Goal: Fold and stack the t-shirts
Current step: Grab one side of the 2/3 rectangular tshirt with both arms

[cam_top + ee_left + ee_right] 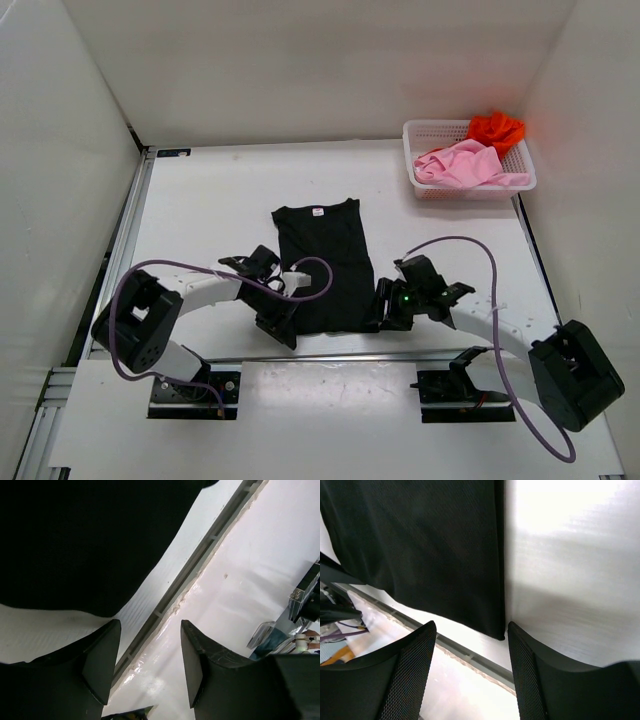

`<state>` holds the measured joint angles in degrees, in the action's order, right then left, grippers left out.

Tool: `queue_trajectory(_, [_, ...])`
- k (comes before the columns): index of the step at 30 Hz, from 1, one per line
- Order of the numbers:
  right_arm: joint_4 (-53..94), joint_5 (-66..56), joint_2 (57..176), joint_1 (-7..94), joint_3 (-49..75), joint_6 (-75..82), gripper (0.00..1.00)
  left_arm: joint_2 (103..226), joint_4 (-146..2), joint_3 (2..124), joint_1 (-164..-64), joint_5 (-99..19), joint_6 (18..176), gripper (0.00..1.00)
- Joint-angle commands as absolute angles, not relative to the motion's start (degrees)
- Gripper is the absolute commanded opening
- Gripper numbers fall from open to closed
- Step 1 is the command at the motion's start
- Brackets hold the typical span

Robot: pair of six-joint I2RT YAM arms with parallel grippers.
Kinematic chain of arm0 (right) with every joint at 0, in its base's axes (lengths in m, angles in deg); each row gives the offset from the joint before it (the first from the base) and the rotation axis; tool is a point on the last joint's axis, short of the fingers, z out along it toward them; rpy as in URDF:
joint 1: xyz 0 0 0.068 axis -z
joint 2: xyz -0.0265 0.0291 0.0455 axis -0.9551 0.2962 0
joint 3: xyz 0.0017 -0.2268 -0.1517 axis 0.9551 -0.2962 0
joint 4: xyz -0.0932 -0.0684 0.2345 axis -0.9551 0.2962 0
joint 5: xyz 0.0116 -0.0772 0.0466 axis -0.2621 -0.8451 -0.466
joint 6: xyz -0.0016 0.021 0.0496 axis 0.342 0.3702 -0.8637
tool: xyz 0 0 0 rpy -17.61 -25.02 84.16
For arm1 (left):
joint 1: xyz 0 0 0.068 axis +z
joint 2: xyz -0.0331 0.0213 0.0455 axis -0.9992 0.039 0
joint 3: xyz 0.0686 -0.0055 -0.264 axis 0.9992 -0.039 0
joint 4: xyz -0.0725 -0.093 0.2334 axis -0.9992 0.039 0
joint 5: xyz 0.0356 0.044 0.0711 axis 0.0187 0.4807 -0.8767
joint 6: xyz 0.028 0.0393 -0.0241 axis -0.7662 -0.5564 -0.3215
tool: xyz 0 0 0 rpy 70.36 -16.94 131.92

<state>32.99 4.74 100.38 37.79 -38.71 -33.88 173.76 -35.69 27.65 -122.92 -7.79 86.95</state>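
Black t-shirt (322,260): flat at the centre of the table (200,200), hem toward the arms.
Pink t-shirt (460,165), orange-red t-shirt (495,128): bunched in the basket (425,130), far right.
Left gripper (150,625): jaws partly apart, empty, beside the hem's left corner.
Right gripper (471,627): jaws partly apart, empty, at the hem's right corner.
Handling: light, limp cloth that probably sags; pinch both hem corners.

Plain black t-shirt (322,265) on white table (220,190) — pink t-shirt (460,165) and orange-red t-shirt (496,128) in white mesh basket (470,189).
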Motion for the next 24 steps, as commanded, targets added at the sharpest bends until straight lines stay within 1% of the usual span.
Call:
queue_trajectory(1, [32.32,4.34,97.65,37.79,-41.77,-37.33,0.64,175.25,-39.73,29.59,-122.92,-9.57,85.72,0.63])
queue_trajectory(5, [32.93,3.64,95.71,37.79,-43.27,-37.33,0.64,176.74,-40.26,33.19,-122.92,-12.81,85.72,0.63])
queue_trajectory(6, [32.93,3.64,95.71,37.79,-43.28,-37.33,0.63,177.53,-40.26,33.20,-122.92,-14.39,85.72,0.61])
queue_trajectory(12, [32.93,3.11,95.09,37.79,-43.28,-37.94,0.63,178.59,-40.79,33.20,-122.92,-12.73,85.72,0.60])
queue_trajectory(17, [32.93,3.11,93.95,37.79,-43.28,-39.18,0.63,181.92,-41.32,33.20,-122.92,-10.72,85.72,0.59])
queue_trajectory(19, [32.93,3.11,93.95,37.79,-43.80,-39.79,0.63,182.72,-41.84,32.42,-122.92,-10.71,85.72,0.55])
queue_trajectory(20, [33.46,3.11,93.95,37.79,-43.80,-39.79,0.62,182.72,-41.84,32.41,-122.92,-10.71,85.72,0.50])
queue_trajectory(22, [33.46,2.50,94.48,37.79,-44.41,-40.93,0.62,183.25,-41.84,31.79,-122.92,-10.71,85.72,0.43])
queue_trajectory(23, [33.46,2.50,95.17,37.79,-44.42,-40.94,0.62,183.25,-41.84,31.79,-122.92,-10.71,85.72,0.38])
queue_trajectory(24, [33.46,2.50,96.14,37.79,-44.42,-41.55,0.60,183.25,-41.84,31.79,-122.92,-11.23,85.72,0.26])
